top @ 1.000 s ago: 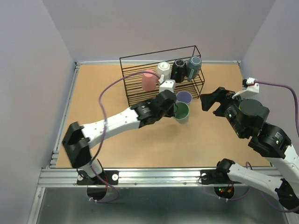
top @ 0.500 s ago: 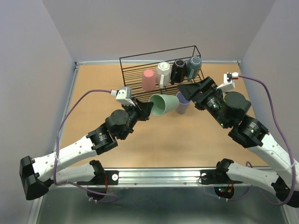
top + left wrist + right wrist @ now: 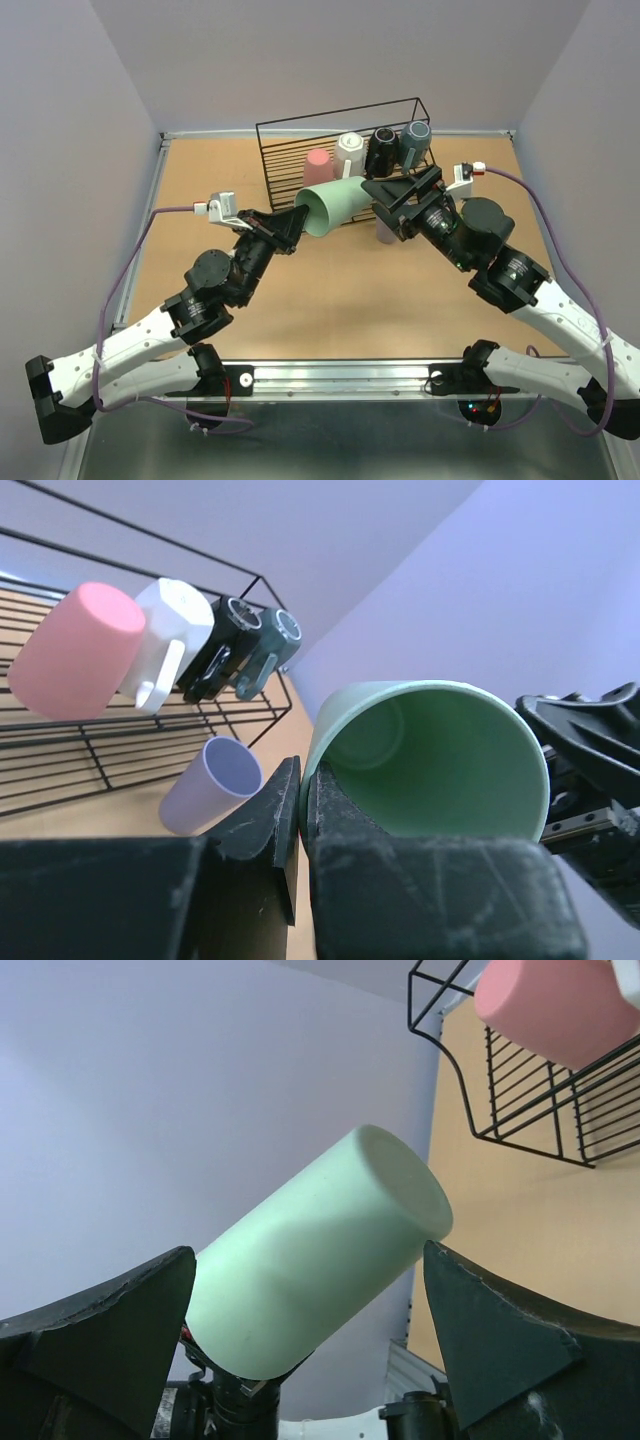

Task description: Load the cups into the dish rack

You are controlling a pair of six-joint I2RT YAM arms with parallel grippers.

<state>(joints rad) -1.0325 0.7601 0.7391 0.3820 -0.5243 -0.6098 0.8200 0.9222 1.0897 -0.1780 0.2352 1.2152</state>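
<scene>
My left gripper (image 3: 297, 222) is shut on the rim of the green cup (image 3: 332, 206), which hangs sideways in the air in front of the dish rack (image 3: 290, 190). In the left wrist view one finger is inside the green cup (image 3: 430, 765) and one outside, with my left gripper (image 3: 300, 785) pinching the wall. My right gripper (image 3: 310, 1260) stands open, its fingers either side of the green cup (image 3: 320, 1255) near the base, with gaps showing. A lavender cup (image 3: 213, 780) stands on the table. The pink cup (image 3: 318, 166), white mug (image 3: 350, 152), black mug (image 3: 381, 150) and grey-blue mug (image 3: 414, 141) sit in the rack.
The lavender cup (image 3: 385, 233) is partly hidden behind my right gripper (image 3: 395, 195). The rack's tall wire back frame (image 3: 340, 112) rises behind the mugs. Grey walls enclose the brown tabletop (image 3: 420, 290) on three sides.
My left arm has lifted the green cup off the table and tipped it sideways, toward the rack. My right arm has swung left until its open fingers straddle the cup's base.
</scene>
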